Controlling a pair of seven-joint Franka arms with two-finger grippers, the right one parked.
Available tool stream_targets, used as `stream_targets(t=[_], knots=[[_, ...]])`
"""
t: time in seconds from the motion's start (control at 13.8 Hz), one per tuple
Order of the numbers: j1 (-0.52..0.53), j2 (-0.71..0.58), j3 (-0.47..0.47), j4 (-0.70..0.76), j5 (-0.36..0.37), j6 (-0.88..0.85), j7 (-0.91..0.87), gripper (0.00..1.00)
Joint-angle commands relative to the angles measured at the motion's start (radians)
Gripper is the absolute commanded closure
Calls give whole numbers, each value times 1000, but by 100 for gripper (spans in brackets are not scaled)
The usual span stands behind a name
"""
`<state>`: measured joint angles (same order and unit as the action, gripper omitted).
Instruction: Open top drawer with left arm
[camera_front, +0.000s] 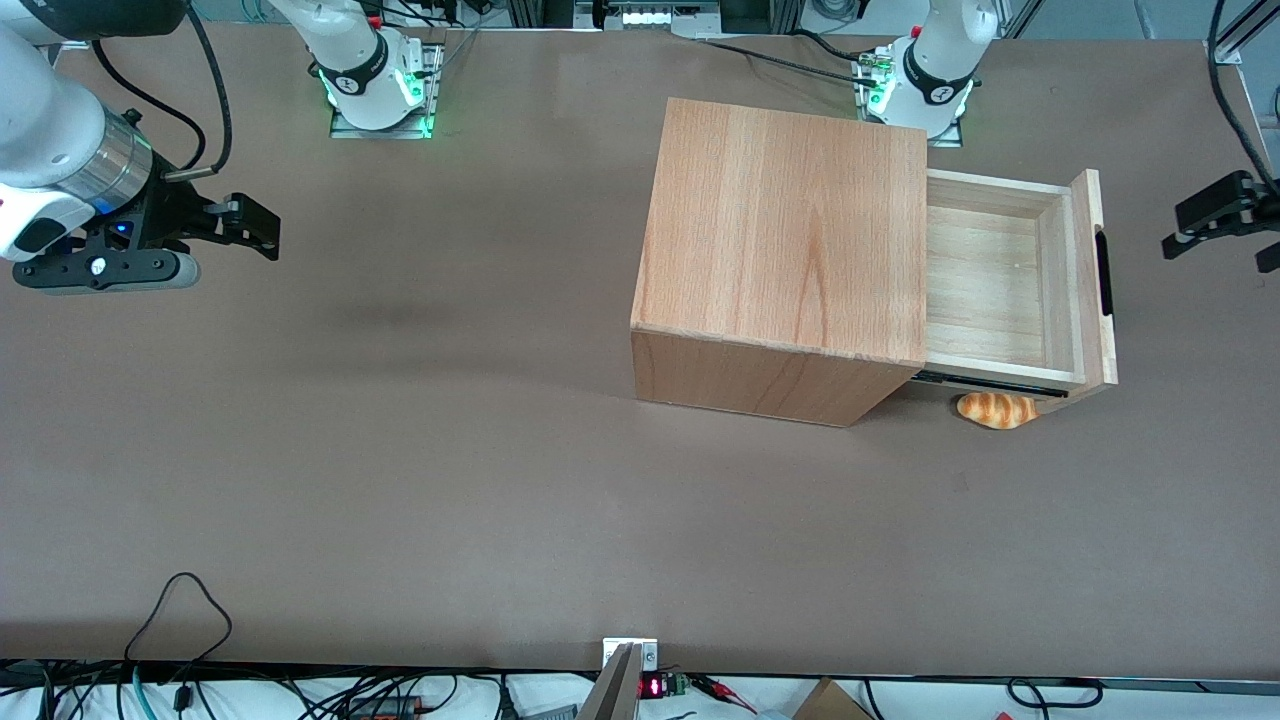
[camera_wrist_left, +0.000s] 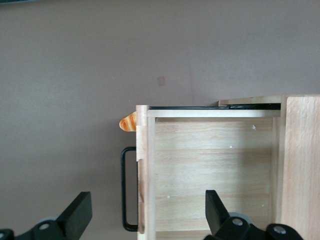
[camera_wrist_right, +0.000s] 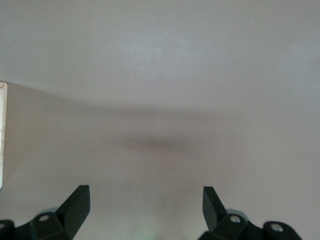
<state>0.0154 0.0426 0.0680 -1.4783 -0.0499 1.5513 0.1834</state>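
Drawer, top (camera_front: 1000, 290): pulled out of cabinet (camera_front: 785, 250), interior bare, black bar handle (camera_front: 1103, 272) at its 3 o'clock face. Bread roll (camera_front: 997, 409) on table (camera_front: 400, 450) under drawer's near corner. Gripper (camera_wrist_left: 145, 217): fingers spread wide, above handle, gripping nothing.

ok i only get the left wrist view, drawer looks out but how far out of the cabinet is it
Observer: The front view shows the top drawer pulled well out of the cabinet, with most of its tray exposed and nothing in it.
Operator: and the orange thing at the corner
Observer: A whole bread roll, lying on the table partly under the drawer's front corner nearer the front camera.
Operator: is the hand off the handle
Observer: Yes, the open hand is apart from the black handle, toward the working arm's end of the table.
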Motion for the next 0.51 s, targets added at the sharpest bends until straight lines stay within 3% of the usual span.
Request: stream_targets(t=[0.0,0.44], knots=[[-6,-18,-46,6,51,-13,-77,0],[-20,-20,-27,10,48,-17,-84,0]])
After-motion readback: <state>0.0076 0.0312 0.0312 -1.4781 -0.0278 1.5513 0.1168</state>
